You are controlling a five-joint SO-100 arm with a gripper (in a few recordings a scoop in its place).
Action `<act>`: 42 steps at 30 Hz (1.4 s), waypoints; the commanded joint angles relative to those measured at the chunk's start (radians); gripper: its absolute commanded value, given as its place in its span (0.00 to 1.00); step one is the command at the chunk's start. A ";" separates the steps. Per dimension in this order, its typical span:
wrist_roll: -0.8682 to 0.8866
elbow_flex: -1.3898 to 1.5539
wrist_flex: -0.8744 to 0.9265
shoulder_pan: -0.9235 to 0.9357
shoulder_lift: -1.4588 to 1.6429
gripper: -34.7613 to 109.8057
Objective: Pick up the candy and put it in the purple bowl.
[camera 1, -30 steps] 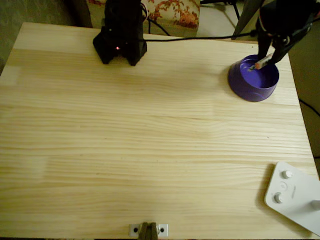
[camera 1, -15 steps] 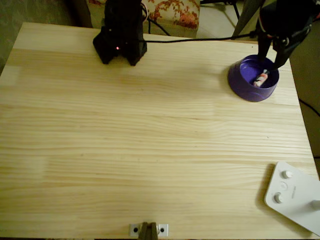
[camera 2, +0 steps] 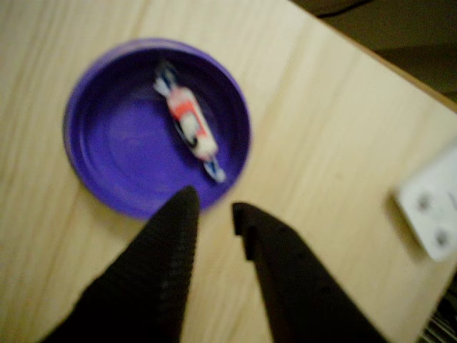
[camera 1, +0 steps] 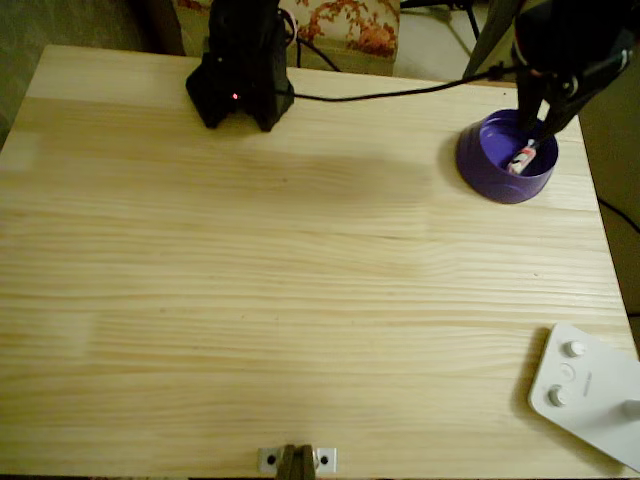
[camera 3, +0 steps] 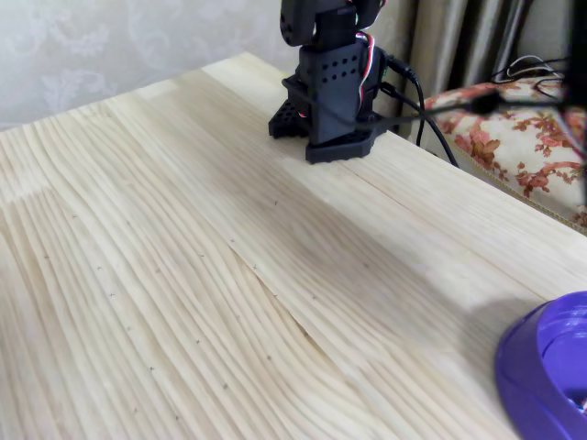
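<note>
The purple bowl [camera 1: 505, 158] stands at the table's far right in the overhead view, and its edge shows at the lower right of the fixed view [camera 3: 550, 376]. The candy [camera 1: 522, 159] lies loose inside the bowl; the wrist view shows it [camera 2: 189, 123] as an orange-red and white sweet with twisted ends, resting toward the bowl's right side [camera 2: 107, 143]. My black gripper [camera 1: 540, 125] hangs above the bowl. In the wrist view the gripper [camera 2: 214, 209] is nearly closed with nothing between its fingers.
A flat white device with buttons [camera 1: 585, 395] lies at the table's near right corner. The arm's black base [camera 1: 240, 70] stands at the back, with a cable running to the right. A small metal clamp [camera 1: 295, 460] sits at the front edge.
One second ago the candy was held between the fingers above the bowl. The fingers then opened and the candy dropped into the bowl. The gripper has since lifted slightly.
</note>
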 commanded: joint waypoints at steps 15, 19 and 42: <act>-0.127 0.321 0.149 0.330 0.701 0.24; -0.184 0.362 0.137 0.512 0.802 0.24; 0.449 1.181 -0.301 1.115 1.540 0.24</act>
